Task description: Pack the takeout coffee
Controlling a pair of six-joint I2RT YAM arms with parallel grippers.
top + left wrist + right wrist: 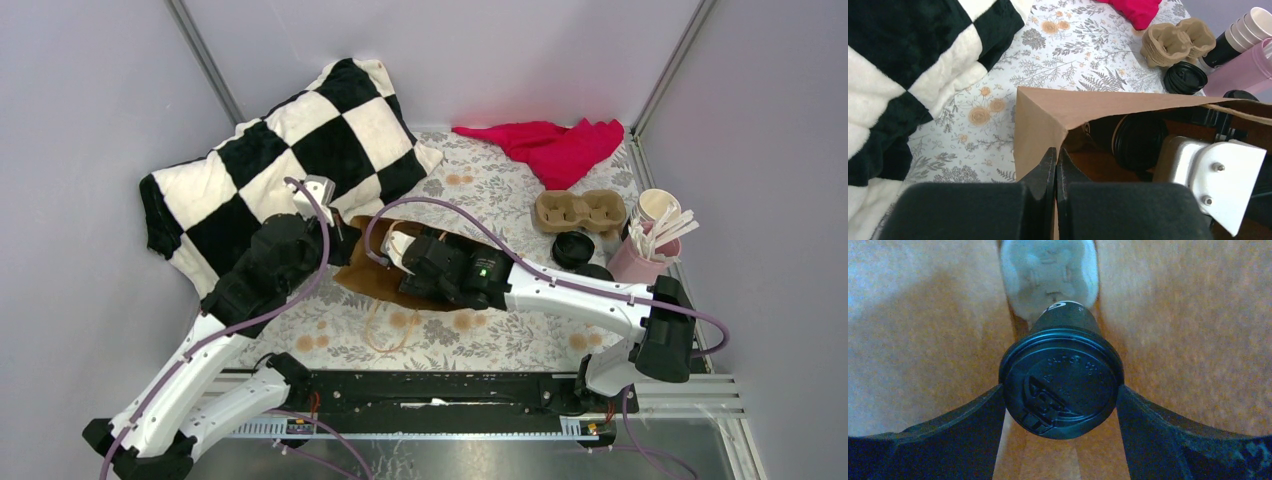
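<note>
Cup (1061, 382) points base-first into bag (923, 340), lid facing right claw (1060, 395)

From above, the right arm's wrist (450, 270) hid the right gripper (1060, 402) and much of the brown paper bag (368, 285). Embossed lettering on the small black lidded coffee cup (1062, 385) was too blurred to read. The left wrist view's edge cut off the tall pink cup (1243, 70).

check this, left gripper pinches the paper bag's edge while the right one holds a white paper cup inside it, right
No: the right wrist view shows the right gripper holding a black lidded coffee cup inside the bag, not a white one.
</note>
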